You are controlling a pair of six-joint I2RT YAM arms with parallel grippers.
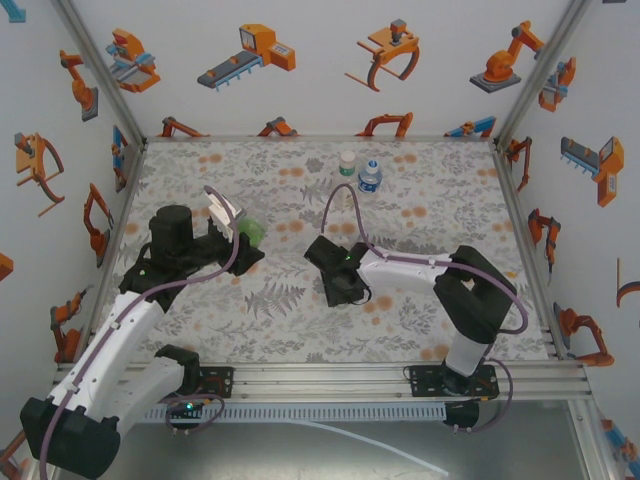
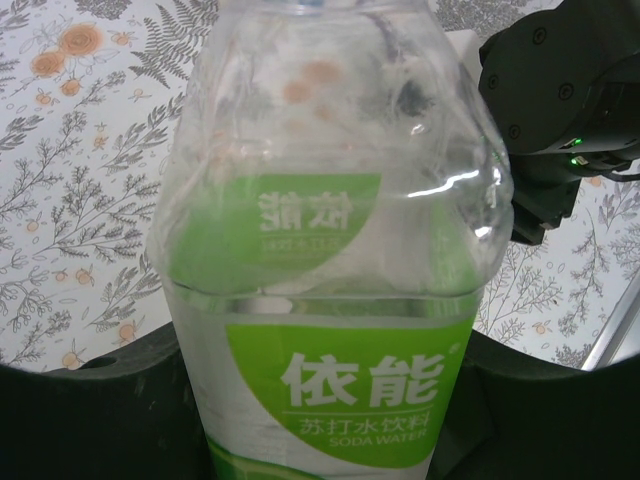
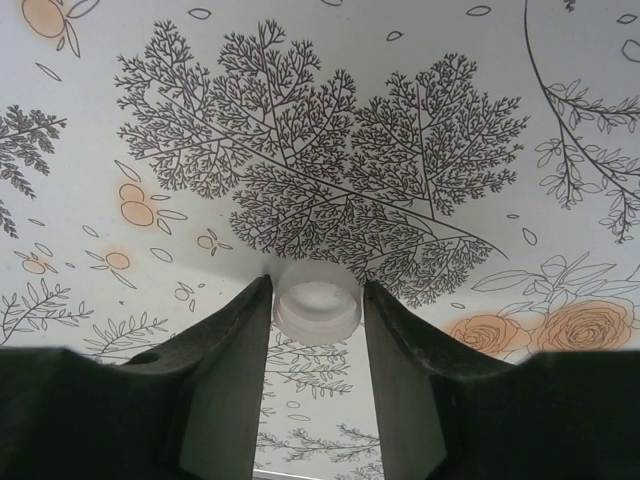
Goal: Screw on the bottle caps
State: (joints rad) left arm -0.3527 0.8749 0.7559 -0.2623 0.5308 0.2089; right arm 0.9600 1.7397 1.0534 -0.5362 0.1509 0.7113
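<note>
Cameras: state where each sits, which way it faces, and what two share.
Top external: above and behind, looking down at the table; left arm and right arm show.
Left wrist: looks forward at the green-label bottle between its fingers.
Right wrist: facing down at the cap in the right gripper.
Shared: top and left wrist both show that bottle.

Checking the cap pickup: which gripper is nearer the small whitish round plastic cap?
Right. The right gripper brackets the small whitish round plastic cap, jaws against its sides. The left gripper, holding the clear green-labelled plastic bottle, is well off to the left.
</note>
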